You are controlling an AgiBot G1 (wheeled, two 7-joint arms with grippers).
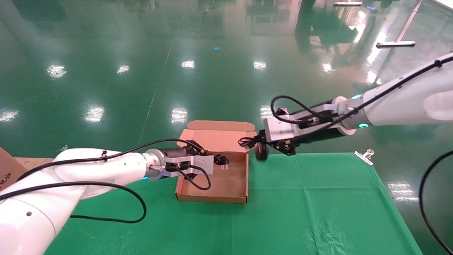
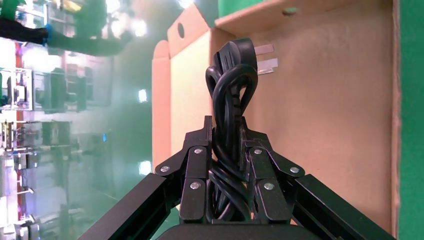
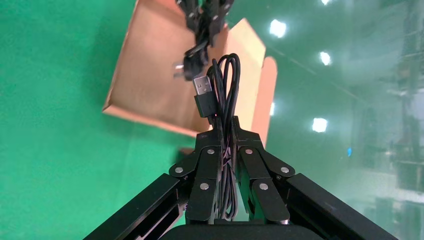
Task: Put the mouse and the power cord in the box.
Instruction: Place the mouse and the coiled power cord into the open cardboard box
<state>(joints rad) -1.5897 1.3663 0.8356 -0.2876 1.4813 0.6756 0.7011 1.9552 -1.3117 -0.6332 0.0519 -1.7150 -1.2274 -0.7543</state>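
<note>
Left tool (image 2: 227,145) clamped tight on power cord (image 2: 231,95), held above open box (image 1: 226,177), plug prongs out front. Box sits on desk (image 1: 318,198) near far edge, lid folded back past that edge. Right tool (image 3: 227,137) pinched on mouse cable bundle (image 3: 225,85), USB plug showing; mouse (image 1: 262,151) hangs beside box's right wall, at desk far edge.

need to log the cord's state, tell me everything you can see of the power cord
The power cord is a thick black cable with a rubbery look, looped into a tight twisted bundle. At its free end sits a black plug with flat metal prongs. The left gripper is shut on the bundle, holding it above the open box, plug end forward, over the bare cardboard floor. Only the gripper's fingers touch it; it has not been set down.
</note>
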